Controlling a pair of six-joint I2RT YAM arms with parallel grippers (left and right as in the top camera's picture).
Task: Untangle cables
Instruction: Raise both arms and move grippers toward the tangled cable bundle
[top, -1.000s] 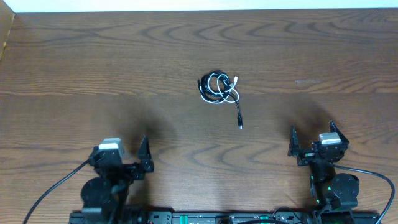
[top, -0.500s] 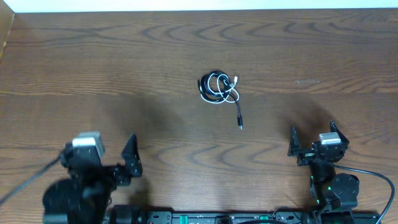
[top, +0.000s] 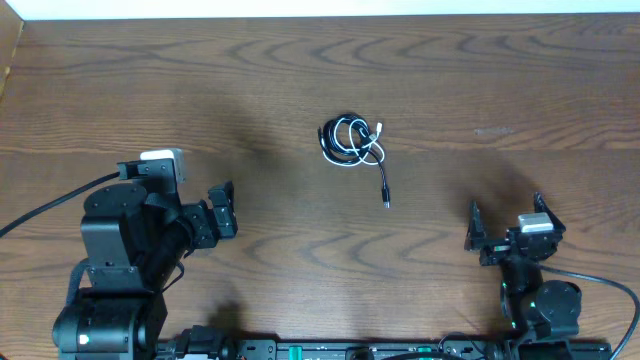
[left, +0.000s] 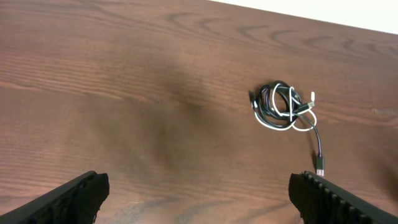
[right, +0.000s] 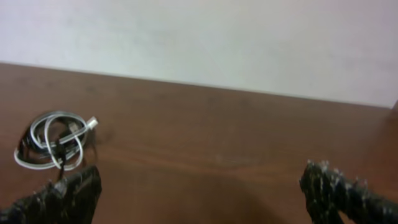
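– Left gripper (top: 228, 208) had lifted off the near edge and swung forward since 0.5 s earlier. What about the other arm?
– It had hardly shifted. The right gripper (top: 506, 215) sat low at the near edge. The cables (top: 350, 143) had not moved at all.
– How did the jaws stand?
– Both pairs were spread wide apart, gripping nothing. In each wrist view the 2 fingers sat at the bottom corners with wood showing between them.
– And where did the cables lie?
– They were knotted in 1 small bundle, flat on the wood. From the left gripper it lay well ahead and off to the right. From the right gripper it lay well ahead and to the left, just beyond the left finger in that view. Neither gripper touched it.
– Could you tell the 2 cords apart?
– Partly. The white cable (left: 268, 124) looped around the outside of the bundle, and the black cable (left: 318, 144) coiled through it. The black tail ran out of the knot back toward the grippers and ended in a small plug (left: 321, 165).
– What was the surface like?
– The table (top: 120, 90) was dark brown wood with broad wavy grain, and soft shadows fell on it ahead of each arm.
– And the room?
– A plain pale wall (right: 199, 43) rose behind the table's far edge. The right wrist view was blurry.
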